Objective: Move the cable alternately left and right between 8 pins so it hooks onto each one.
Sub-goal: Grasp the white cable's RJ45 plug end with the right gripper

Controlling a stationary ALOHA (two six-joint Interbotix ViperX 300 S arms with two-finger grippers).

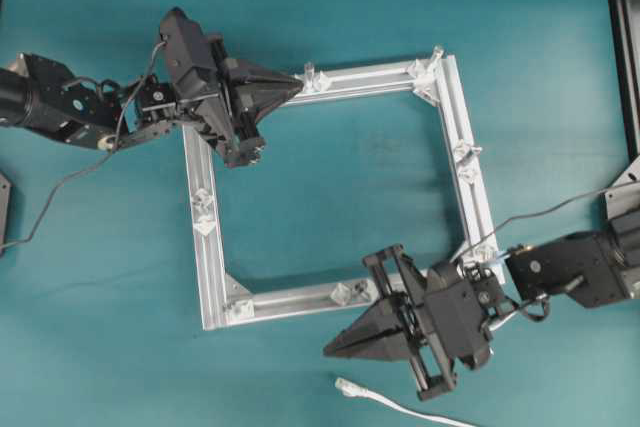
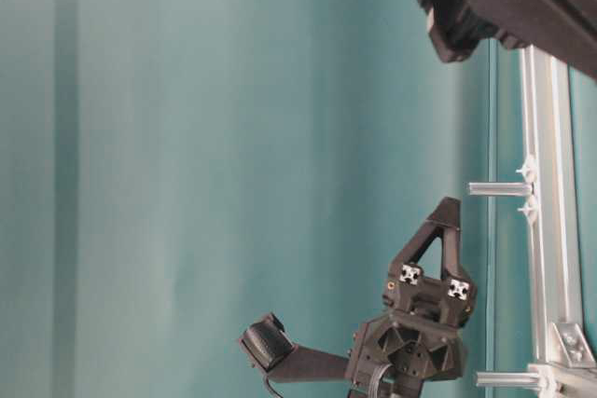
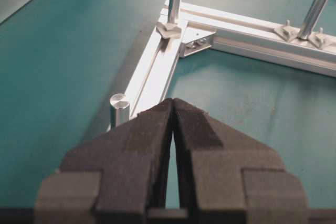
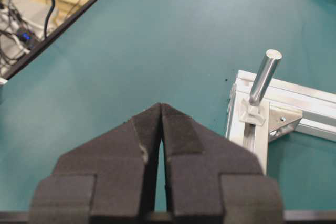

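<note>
Both claws pinched fully closed, nothing held. Left claw (image 1: 295,78) hovers over the frame's (image 1: 330,80) top bar at about 11 o'clock of the square; right claw (image 1: 330,349) sits just outside the bottom bar at about 5 o'clock, tip pointing toward 9.

Cable (image 1: 385,402) lies loose on the desk (image 1: 330,162) at 6 o'clock, below the right claw, its plug end well apart from the frame. No pin hooked yet, so task looks unstarted.

Risks, my read: cable is thin and flat on the cloth, so a closing claw may miss it or snag the cloth. Grabbing near the plug leaves a long tail that can drag and slip off pins (image 1: 467,152). Pins stand upright and close to the claws; a low sweep could knock one or shift the frame.

Cable look: thin, white, limp cord, small clear plug at its left end, curving off toward 4 o'clock out of the overhead view.
</note>
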